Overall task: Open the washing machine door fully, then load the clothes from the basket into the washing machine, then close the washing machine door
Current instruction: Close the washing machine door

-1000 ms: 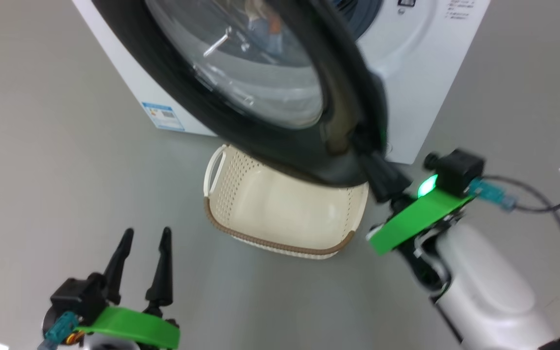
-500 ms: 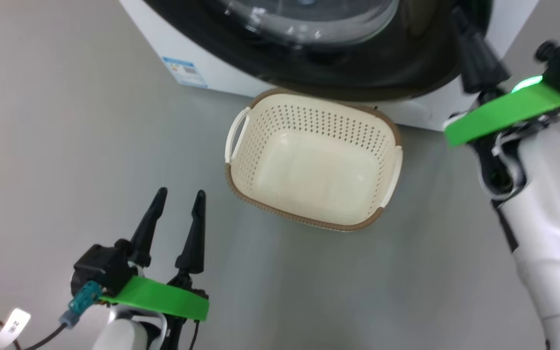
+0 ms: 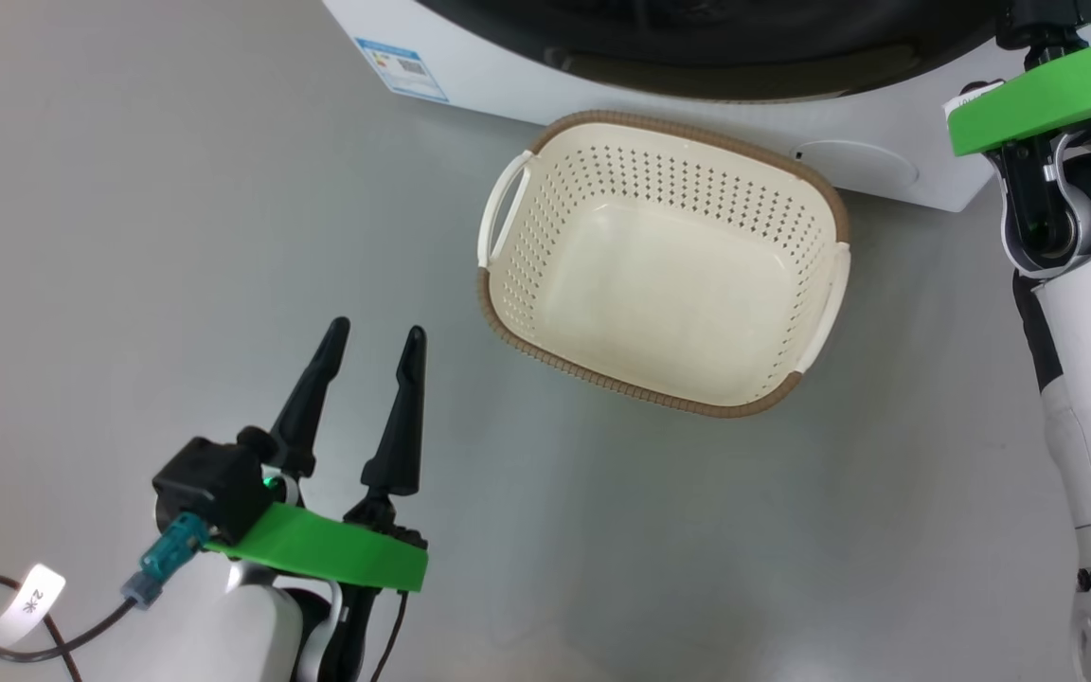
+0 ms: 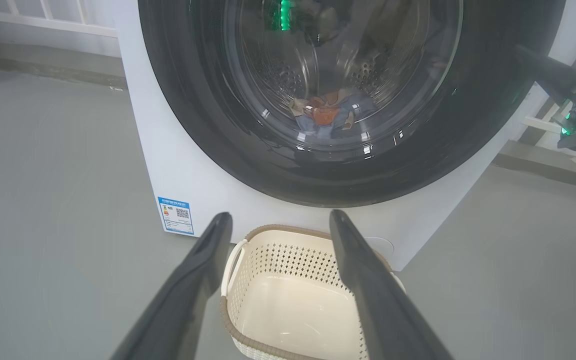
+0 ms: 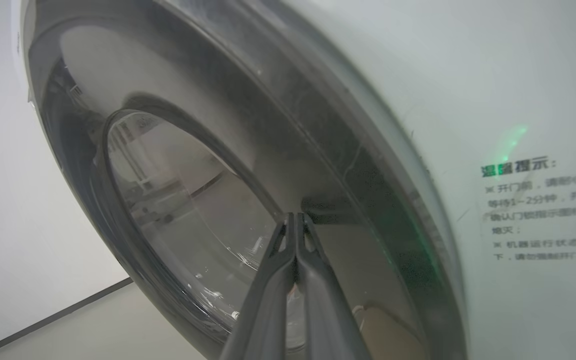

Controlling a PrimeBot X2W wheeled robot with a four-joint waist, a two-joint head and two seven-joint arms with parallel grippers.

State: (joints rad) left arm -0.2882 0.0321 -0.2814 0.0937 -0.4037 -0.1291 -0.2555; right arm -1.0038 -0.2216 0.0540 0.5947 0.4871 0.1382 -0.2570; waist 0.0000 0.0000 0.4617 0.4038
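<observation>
A: Where are the clothes (image 4: 325,112)?
B: Behind the glass of the washing machine door (image 4: 193,125), at 6 o'clock of its window: light blue cloth with an orange patch. The door lies against the front of the washing machine (image 4: 168,165).
A: And the basket (image 3: 659,403)?
B: On the grey floor (image 3: 176,237), just at 6 o'clock of the machine, its cream bottom bare. It sits at 2 o'clock of the left gripper (image 3: 379,328), which is released, fingers spread wide, grasping nothing.
A: The right gripper (image 5: 295,216)?
B: Clenched, tips together, pointing at the door's black rim near its 3 o'clock edge. Whether it touches, I cannot tell.
A: Any writing?
B: A blue label (image 3: 401,68) with a QR code, at 10 o'clock of the basket; print too small to read. Beside the door a dark grey heading (image 5: 515,169) reads "温馨提示:", the grey lines below partly blurred. A white cable tag (image 3: 29,601) shows "2" and a blurred mark.
</observation>
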